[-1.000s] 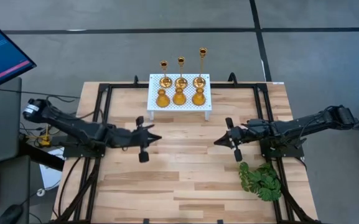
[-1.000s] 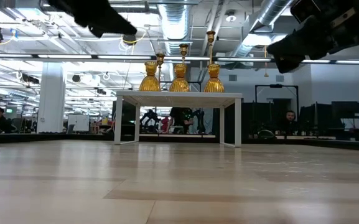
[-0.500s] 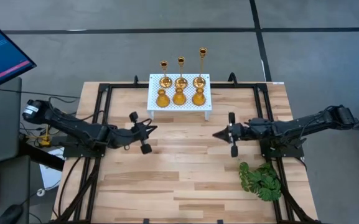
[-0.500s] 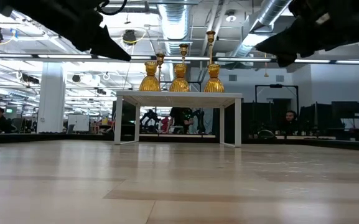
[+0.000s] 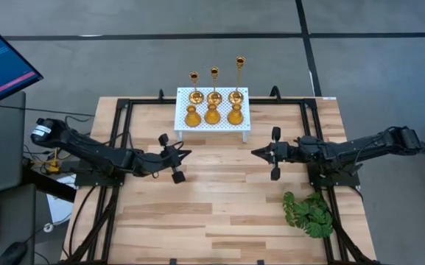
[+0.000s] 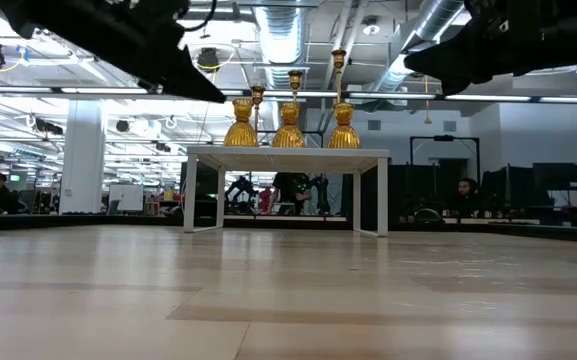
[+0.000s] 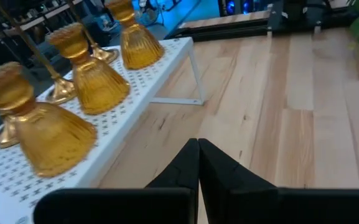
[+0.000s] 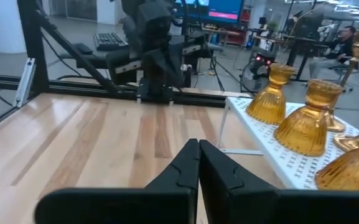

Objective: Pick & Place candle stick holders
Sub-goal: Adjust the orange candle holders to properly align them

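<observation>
Six candle stick holders [image 5: 213,96]

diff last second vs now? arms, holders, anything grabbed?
Both arms rolled at the wrist and edged toward the white perforated stand. The left hand and the right hand stayed shut and empty; nothing was grabbed or released. The six gold candle stick holders sit on the stand as before, and the green leafy plant has not moved.

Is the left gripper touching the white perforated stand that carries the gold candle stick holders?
Apart. In the high view, bare wooden table lies between the shut left gripper and the white perforated stand. The left wrist view shows the same gap beyond the fingertips.
</observation>
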### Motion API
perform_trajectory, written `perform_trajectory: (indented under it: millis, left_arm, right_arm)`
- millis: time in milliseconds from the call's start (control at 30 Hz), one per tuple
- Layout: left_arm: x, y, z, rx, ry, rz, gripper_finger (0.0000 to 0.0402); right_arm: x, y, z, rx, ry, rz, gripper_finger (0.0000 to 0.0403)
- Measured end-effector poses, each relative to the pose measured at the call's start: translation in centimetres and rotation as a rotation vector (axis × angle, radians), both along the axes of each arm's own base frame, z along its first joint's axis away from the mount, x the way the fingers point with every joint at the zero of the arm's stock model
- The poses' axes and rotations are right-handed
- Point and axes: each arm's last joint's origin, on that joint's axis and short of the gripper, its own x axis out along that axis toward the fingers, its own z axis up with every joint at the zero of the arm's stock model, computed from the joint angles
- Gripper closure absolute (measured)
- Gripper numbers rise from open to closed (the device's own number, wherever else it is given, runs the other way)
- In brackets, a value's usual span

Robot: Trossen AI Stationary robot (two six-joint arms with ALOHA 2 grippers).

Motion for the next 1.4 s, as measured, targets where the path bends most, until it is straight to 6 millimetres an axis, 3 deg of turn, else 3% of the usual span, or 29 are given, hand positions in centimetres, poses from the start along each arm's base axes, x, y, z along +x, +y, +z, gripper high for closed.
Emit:
perform_trajectory:
  millis: [300, 633, 833, 1400]
  left_arm:
    - [1.4, -0.1, -1.3, 0.012, 0.038, 0.013, 0.0395]
    - [1.7, 2.4, -1.4, 0.175, 0.141, 0.076, 0.0394]
    - [1.9, 3.7, -1.4, 0.097, 0.115, 0.026, 0.0394]
    - [2.0, 3.7, -0.9, 0.013, 0.008, 0.087, 0.0397]
  right_arm:
    - [0.0, 0.0, 0.0, -0.062, 0.003, 0.007, 0.0403]
    - [0.0, 0.0, 0.0, 0.06, -0.004, -0.005, 0.0403]
    - [0.0, -0.1, 0.4, -0.035, -0.041, -0.006, 0.0403]
    - [0.0, -1.3, 0.3, -0.021, -0.029, -0.074, 0.0403]
